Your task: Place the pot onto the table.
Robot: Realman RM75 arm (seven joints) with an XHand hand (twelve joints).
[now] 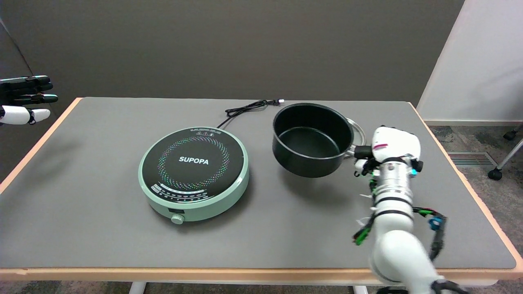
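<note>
A black pot (310, 139) with nothing inside hangs tilted a little above the grey table (102, 228), right of the green induction cooker (193, 173). A shadow lies on the table below and in front of it. My right hand (390, 149) grips the pot's black handle (361, 152) at the pot's right side. The fingers wrap under the handle and are mostly hidden by the white back of the hand.
The cooker's black cord (249, 108) trails toward the table's far edge. A glass lid (356, 131) lies flat behind the pot. The idle left hand (24, 102) hovers at the upper left. A chair's castors (496, 173) stand on the floor at right.
</note>
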